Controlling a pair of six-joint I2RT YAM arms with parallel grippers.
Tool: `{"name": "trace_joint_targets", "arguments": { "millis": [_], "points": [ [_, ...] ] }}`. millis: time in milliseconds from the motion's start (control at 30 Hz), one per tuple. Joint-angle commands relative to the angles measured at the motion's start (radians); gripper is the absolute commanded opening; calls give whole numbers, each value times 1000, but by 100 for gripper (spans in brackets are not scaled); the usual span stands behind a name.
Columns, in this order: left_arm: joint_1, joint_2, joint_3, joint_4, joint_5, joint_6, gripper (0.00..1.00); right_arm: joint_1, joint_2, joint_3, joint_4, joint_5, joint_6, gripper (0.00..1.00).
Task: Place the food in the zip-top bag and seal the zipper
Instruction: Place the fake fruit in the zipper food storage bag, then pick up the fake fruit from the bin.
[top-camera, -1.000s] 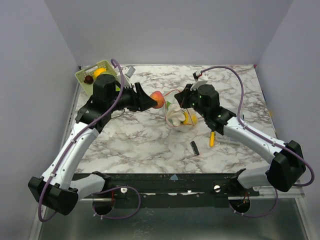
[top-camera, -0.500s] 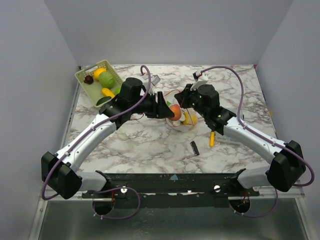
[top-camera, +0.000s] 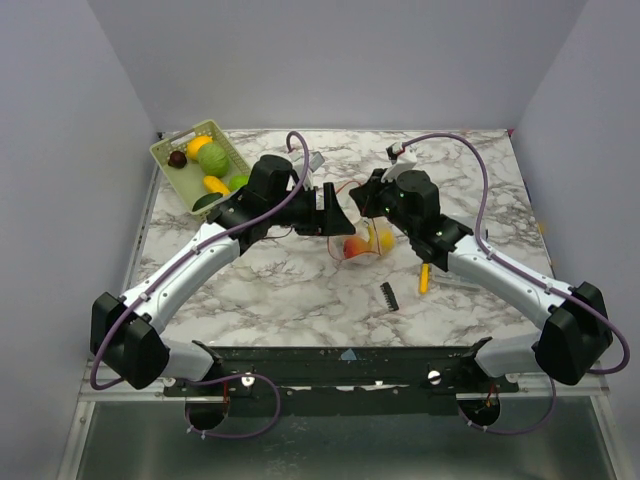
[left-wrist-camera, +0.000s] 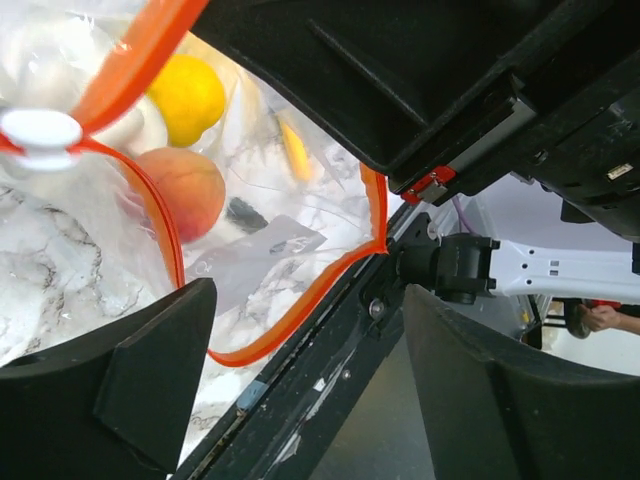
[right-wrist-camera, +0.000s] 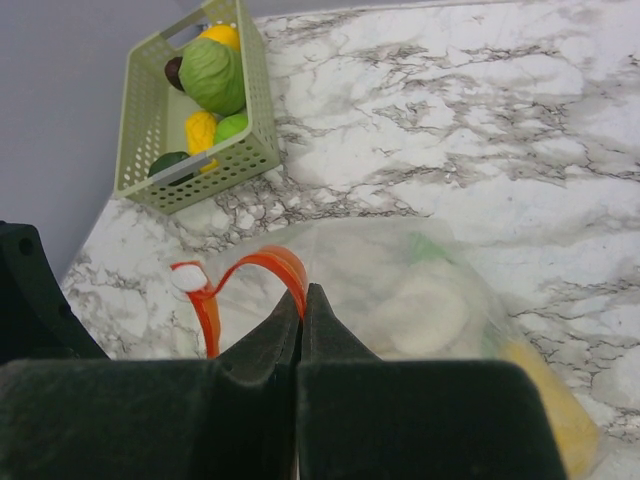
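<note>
The light green slotted basket (right-wrist-camera: 200, 180) sits at the far left corner of the bench (top-camera: 280, 290), well apart from the bag. It carries 6 pieces of food: a green cabbage (right-wrist-camera: 213, 75), a yellow-orange fruit (right-wrist-camera: 222, 35), a dark brown piece (right-wrist-camera: 172, 70), a yellow piece (right-wrist-camera: 200, 128), a lime-green one (right-wrist-camera: 232, 125) and a dark green one (right-wrist-camera: 165, 165). A yellow-handled screwdriver (top-camera: 424, 277) and a small black comb-like piece (top-camera: 389, 294) lie right of centre, toward the near edge, near the bag.

The zip-top bag (right-wrist-camera: 450, 280) lies about mid-bench between the 2 arms. It holds a peach (left-wrist-camera: 180, 190), a yellow fruit (left-wrist-camera: 185, 97) and a whitish piece (right-wrist-camera: 425, 315). The right end effector (right-wrist-camera: 302, 300) is pinched fully closed on the zipper (right-wrist-camera: 262, 262) at the bag's mouth, beside its white slider (right-wrist-camera: 187, 278). The left end effector (left-wrist-camera: 308, 300) is spread wide and empty at the open mouth, and from above it hides part of the bag.

The bench is white marble pattern with grey veins, and a black rail (top-camera: 330, 362) runs along the near edge. Pale lilac-grey walls stand on 3 sides.
</note>
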Motion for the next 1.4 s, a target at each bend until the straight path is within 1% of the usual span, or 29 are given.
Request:
{"name": "trace_joint_targets", "arguments": {
  "millis": [0, 167, 367, 467, 533, 600, 700, 767, 900, 1067, 1367],
  "points": [
    [-4, 8, 43, 7, -26, 14, 79, 4, -28, -14, 28, 17, -9, 1],
    [-4, 9, 74, -34, -67, 49, 80, 3, -31, -20, 34, 31, -13, 0],
    [0, -26, 84, -76, -162, 104, 82, 3, -18, -22, 36, 30, -13, 1],
    [32, -58, 68, -98, -225, 129, 84, 4, -15, -23, 36, 23, -11, 1],
    [84, -86, 43, -111, -274, 132, 86, 4, -16, -25, 37, 23, -12, 1],
    [163, -102, 32, -155, -350, 131, 87, 3, -18, -26, 38, 23, -12, 1],
    [320, -100, 30, -202, -423, 141, 88, 3, -18, -29, 42, 18, -11, 1],
    [398, -78, 44, -223, -467, 172, 90, 3, -18, -30, 44, 14, -10, 1],
    [504, 67, 161, -321, -576, 237, 90, 3, -21, -33, 45, 13, -10, 0],
    [587, 286, 382, -471, -613, 236, 88, 3, -28, -41, 49, 18, -14, 1],
    [687, 627, 638, -509, -594, 211, 86, 3, -35, -51, 55, 0, -12, 1]
  ]
}}
